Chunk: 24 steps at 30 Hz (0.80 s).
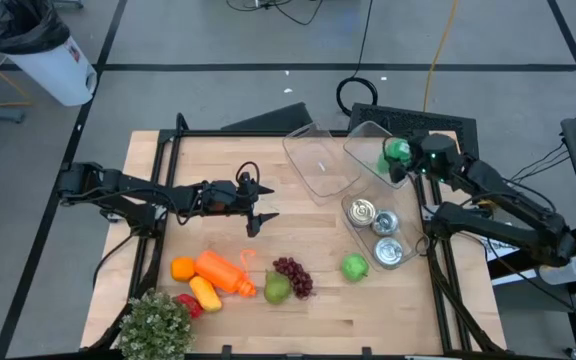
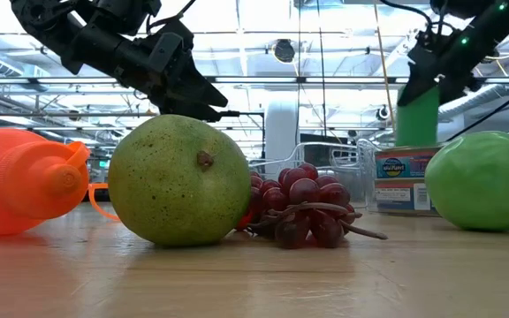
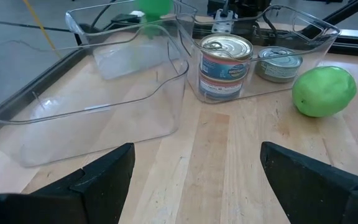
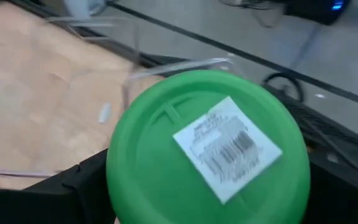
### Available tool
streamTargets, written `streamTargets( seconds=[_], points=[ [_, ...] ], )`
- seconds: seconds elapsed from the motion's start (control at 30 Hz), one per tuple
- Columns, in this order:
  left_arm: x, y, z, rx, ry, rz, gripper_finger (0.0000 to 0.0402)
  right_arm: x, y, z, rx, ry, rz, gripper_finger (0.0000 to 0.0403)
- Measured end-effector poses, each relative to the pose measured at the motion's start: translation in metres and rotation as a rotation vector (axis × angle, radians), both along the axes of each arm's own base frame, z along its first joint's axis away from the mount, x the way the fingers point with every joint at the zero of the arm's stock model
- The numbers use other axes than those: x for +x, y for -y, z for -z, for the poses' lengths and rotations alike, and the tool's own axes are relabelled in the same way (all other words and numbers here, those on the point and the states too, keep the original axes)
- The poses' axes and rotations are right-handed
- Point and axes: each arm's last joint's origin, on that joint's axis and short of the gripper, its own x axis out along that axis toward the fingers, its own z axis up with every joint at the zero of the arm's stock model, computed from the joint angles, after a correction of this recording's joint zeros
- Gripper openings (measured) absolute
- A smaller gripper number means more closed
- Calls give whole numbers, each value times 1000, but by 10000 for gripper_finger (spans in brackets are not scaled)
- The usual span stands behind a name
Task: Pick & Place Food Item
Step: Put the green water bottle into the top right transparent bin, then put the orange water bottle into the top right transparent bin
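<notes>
white bin [image 1: 53,65], potted plant [image 1: 155,325], black cables [image 1: 363,95]

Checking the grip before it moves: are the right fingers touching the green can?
Touching. The right wrist view shows the green can filling the space between the right gripper's dark fingers, pressed against both sides.

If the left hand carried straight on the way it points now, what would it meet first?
The open left hand points across the table toward the two clear bins. Most likely it would meet the nearer empty clear bin first, with the tin can bin just beside that line; depth is uncertain.
</notes>
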Motion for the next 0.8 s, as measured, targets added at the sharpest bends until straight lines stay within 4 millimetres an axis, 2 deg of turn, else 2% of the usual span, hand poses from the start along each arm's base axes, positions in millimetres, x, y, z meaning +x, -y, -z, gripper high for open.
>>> streamTargets(
  seconds=[0.1, 0.23, 0.47, 0.67, 0.8],
  points=[
    [0, 0, 0, 0, 0, 0, 351, -2, 0, 3, 8, -50, 32, 361],
    [0, 0, 0, 0, 0, 0, 351, 0, 1, 3, 18, -17, 42, 371],
    [0, 0, 0, 17, -1, 6, 351, 10, 10, 19, 100, -102, 26, 381],
    [0, 0, -1, 32, 2, 12, 351, 19, 17, 7, 0, 22, 2, 380],
    [0, -1, -1, 42, 0, 13, 351, 21, 19, 1, -64, 43, -23, 382]
  ],
)
